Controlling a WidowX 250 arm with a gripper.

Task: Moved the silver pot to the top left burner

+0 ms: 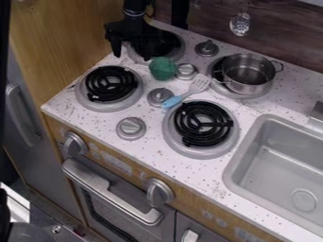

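The black gripper (132, 53) hangs at the upper left in the camera view, its two fingers spread apart with nothing between them. It partly covers the top left burner (168, 43). To its right, the silver pot (247, 75) stands upright on the top right burner (257, 94), well apart from the gripper. The pot has a handle on each side and looks empty inside.
A green round object (163, 68) sits just below the top left burner. A blue-handled spatula (187, 92) lies between the burners. Metal knobs (206, 48) stand among them, and a sink (277, 165) is at the right.
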